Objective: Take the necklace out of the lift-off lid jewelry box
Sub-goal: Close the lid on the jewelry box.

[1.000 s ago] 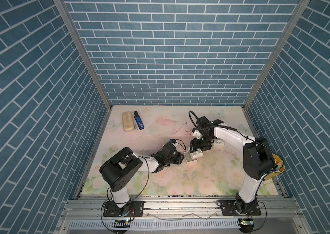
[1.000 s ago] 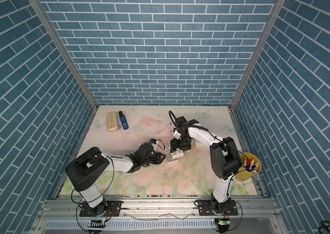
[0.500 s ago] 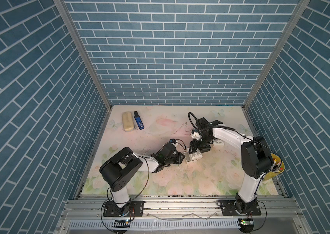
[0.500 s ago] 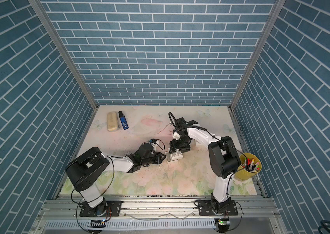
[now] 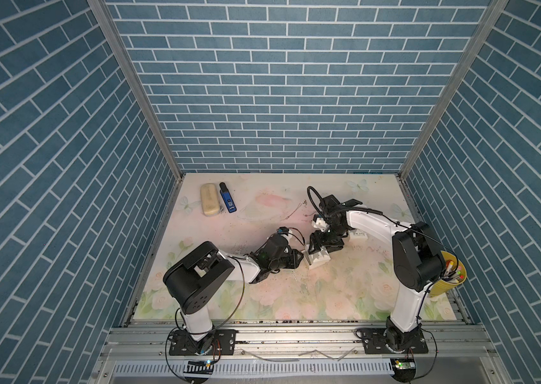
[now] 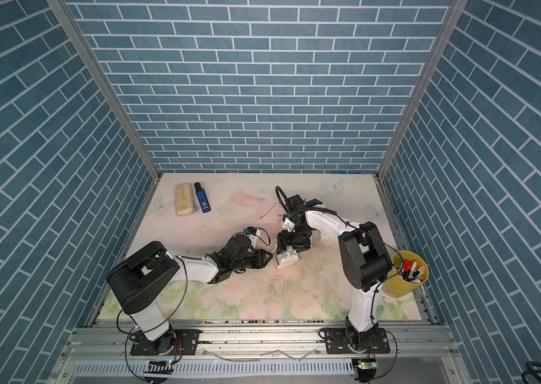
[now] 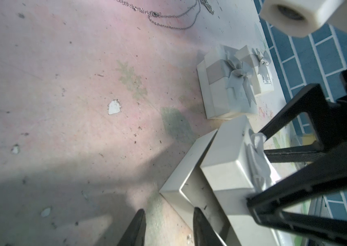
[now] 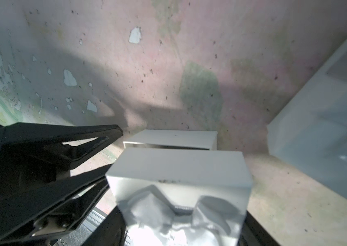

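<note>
The right end effector [image 5: 319,251] is clamped on the white bow-topped cardboard lid [image 7: 228,161], holding it just above and partly off the white square box base [image 7: 181,181] near the middle of the floral table [image 5: 329,299]. The left end effector [image 7: 168,213] is partly closed, tips apart at the base's corner. A thin silver chain necklace [image 7: 155,14] lies nearer the table's far edge.

Blurs the bow [image 8: 181,215] atop the lid [image 8: 179,166] against the right wrist lens, likewise a second box [image 8: 321,132], cropped there. Hides the interior of the box base [image 7: 186,170] under that lid. Crops the left gripper [image 7: 169,210] to fingertips [image 7: 198,219]; clips the necklace [image 7: 155,14] at an edge. Thin but traceable in both top views.
</note>
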Controlling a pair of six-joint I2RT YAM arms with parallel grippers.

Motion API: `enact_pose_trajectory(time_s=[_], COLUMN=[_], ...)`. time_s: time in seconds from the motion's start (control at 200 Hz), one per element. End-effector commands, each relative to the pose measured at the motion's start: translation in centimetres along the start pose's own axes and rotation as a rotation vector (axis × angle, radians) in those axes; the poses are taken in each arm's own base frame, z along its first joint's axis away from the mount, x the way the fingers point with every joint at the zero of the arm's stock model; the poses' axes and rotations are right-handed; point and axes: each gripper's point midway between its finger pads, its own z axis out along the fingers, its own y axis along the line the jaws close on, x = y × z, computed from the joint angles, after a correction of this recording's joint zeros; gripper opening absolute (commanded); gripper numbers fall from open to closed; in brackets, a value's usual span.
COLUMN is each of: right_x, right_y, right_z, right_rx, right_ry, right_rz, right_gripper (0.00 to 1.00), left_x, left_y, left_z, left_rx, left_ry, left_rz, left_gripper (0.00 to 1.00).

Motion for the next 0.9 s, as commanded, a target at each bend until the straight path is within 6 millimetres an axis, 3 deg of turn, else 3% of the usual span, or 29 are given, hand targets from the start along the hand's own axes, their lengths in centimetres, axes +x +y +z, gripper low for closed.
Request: enact_pose_trajectory(time_s=[0.0, 0.21, 0.56, 0.89], right_x=[0.7, 1.2, 1.5, 1.2], right_y=[0.4, 0.3, 0.5, 0.9], right_z=[1.1, 1.0, 0.4, -1.6], right_rx=[-0.023, -0.019, -0.019, -0.057], right_ry=[0.042, 0.057, 0.062, 0.054], right_rz=[0.026, 0.020, 0.021, 0.048], right_gripper=[0.65, 0.65, 0.65, 0.65], left_x=[0.6, 0.7, 0.1, 0.8], left_y=[0.6, 1.1, 1.8, 0.9], left_z=[0.4, 0.0, -3.0, -1.2], left_rx=[0.003, -0.020, -0.069, 0.020], left_ry=[0.010, 0.003, -0.039, -0.033], left_rz=[-0.015, -0.009, -0.028, -0.124], left_gripper=[0.38, 0.38, 0.44, 0.41])
